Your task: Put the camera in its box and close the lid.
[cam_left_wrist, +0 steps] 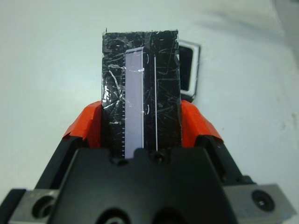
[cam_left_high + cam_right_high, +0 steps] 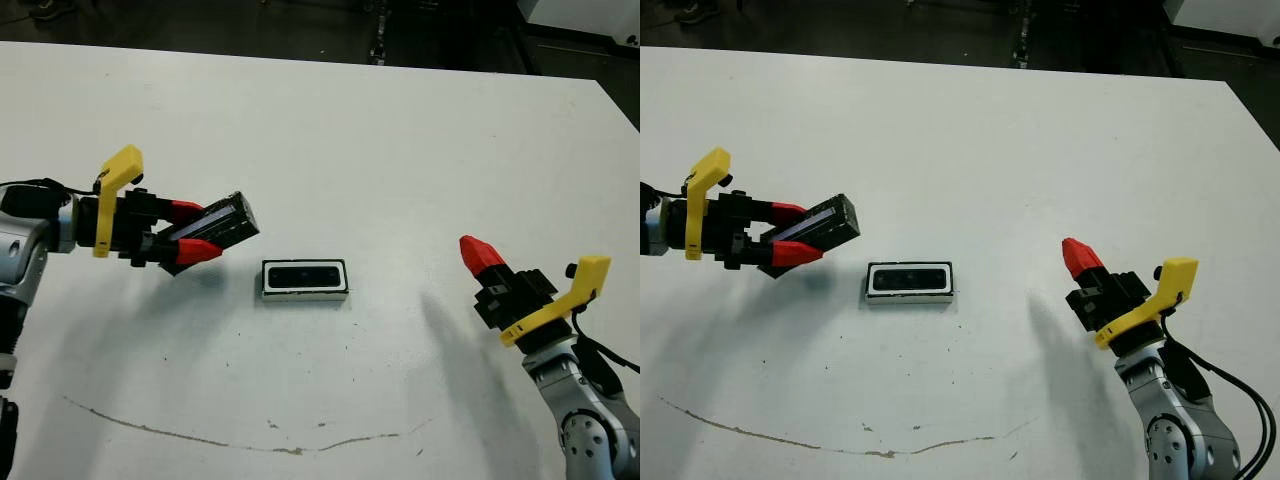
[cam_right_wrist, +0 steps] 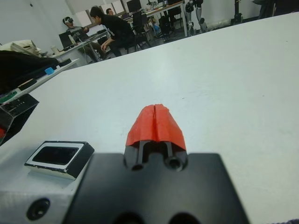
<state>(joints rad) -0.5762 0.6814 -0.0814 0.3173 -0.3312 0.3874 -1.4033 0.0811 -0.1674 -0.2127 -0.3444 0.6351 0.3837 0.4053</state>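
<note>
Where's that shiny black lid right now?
The lid is off the table, pinched in the robot's left pincer on the left side of the head view, just left of the open box with the camera inside.

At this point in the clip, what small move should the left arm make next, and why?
Probably carry the glossy black rectangular lid toward the robot's right until it hangs over the small white-walled box. The left gripper has its jaws shut on the lid, held above the table and beside the box, while the small black camera bar already lies inside. The right gripper is shut and idle, well clear.
</note>
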